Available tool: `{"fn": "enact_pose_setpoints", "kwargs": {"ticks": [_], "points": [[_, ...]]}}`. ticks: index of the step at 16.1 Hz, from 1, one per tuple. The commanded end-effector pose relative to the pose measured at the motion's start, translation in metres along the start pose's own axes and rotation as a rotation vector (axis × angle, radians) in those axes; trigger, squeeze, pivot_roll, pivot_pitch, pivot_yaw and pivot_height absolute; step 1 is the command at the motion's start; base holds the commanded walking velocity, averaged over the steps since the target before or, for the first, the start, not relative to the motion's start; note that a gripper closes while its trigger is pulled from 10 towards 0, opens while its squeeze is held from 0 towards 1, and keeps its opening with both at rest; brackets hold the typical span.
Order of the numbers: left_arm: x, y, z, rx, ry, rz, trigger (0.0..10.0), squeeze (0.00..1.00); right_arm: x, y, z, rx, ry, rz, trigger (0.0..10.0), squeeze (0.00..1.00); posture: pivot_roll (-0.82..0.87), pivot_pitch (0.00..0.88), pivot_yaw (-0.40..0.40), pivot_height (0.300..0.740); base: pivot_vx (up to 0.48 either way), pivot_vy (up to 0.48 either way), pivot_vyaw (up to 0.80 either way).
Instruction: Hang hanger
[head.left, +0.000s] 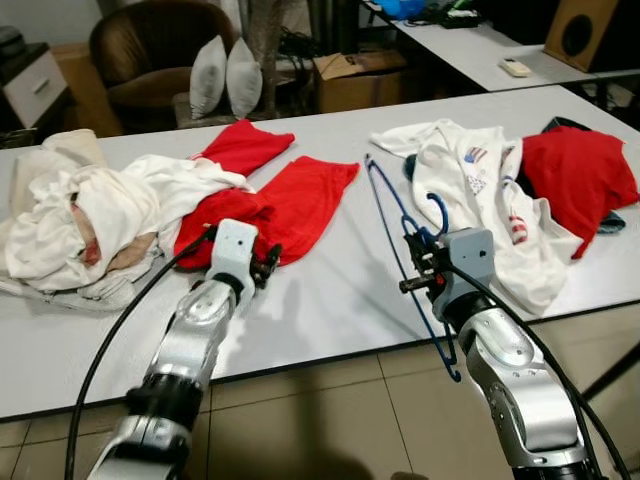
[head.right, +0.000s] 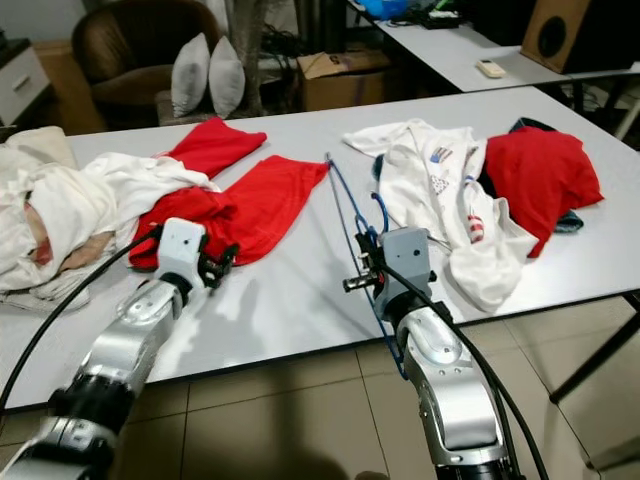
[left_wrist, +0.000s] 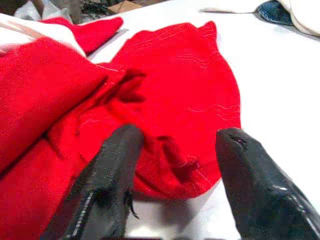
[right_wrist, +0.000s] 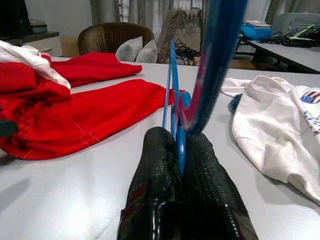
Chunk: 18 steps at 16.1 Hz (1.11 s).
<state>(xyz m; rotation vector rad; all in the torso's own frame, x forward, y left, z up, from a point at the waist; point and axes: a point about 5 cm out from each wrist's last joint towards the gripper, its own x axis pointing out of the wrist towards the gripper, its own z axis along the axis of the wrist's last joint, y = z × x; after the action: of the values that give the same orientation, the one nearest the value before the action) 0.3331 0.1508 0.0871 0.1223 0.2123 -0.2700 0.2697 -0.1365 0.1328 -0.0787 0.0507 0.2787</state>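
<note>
White bench runs across the view, tiled floor below its near edge. Behind it: brown armchair with two grey pillows, cardboard box, second table with a white remote, speaker at far right.

On the bench, largest first:
- white laundry heap at far left
- red garment spread centre-left, partly under the heap's edge
- white shirt centre-right, small flag-like patch on the chest; a second mark below it, too small to read
- red shirt at far right, overlapping the white shirt's edge, with something dark blue under it

No legible text or brand anywhere.

Hanger: blue, thin wire type, clamped in the right pincer. It stands tilted over the bench between the red garment and the white shirt, hook just above the pincer, lower end hanging past the bench's near edge. Right wrist view: both fingers pressed together on the blue wire.

Left pincer: fingers apart, nothing between them, low over the near hem of the red garment. Probably not touching the cloth, but the wrist view is too blurred to be sure. Left arm reaches in from the bench's near edge.
</note>
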Motion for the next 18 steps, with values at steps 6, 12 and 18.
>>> {"fn": "enact_pose_setpoints", "kwargs": {"ticks": [6, 12, 18], "points": [[0.007, 0.016, -0.012, 0.059, 0.055, 0.066, 0.0, 0.0, -0.001, 0.0, 0.003, -0.019, -0.015, -0.012, 10.0, 0.0, -0.23, 0.0, 0.11, 0.74, 0.0, 0.0, 0.0], [0.012, 0.017, -0.004, 0.034, 0.002, 0.054, 0.0, 0.0, -0.002, 0.002, 0.002, -0.019, -0.018, -0.014, 10.0, 0.0, -0.23, 0.0, 0.12, 0.74, 0.0, 0.0, 0.0], [0.017, 0.005, 0.053, -0.105, -0.304, -0.065, 0.0, 0.0, -0.002, 0.001, 0.002, -0.021, -0.024, -0.029, 10.0, 0.0, -0.23, 0.0, 0.115, 0.74, 0.0, 0.0, 0.0]]}}
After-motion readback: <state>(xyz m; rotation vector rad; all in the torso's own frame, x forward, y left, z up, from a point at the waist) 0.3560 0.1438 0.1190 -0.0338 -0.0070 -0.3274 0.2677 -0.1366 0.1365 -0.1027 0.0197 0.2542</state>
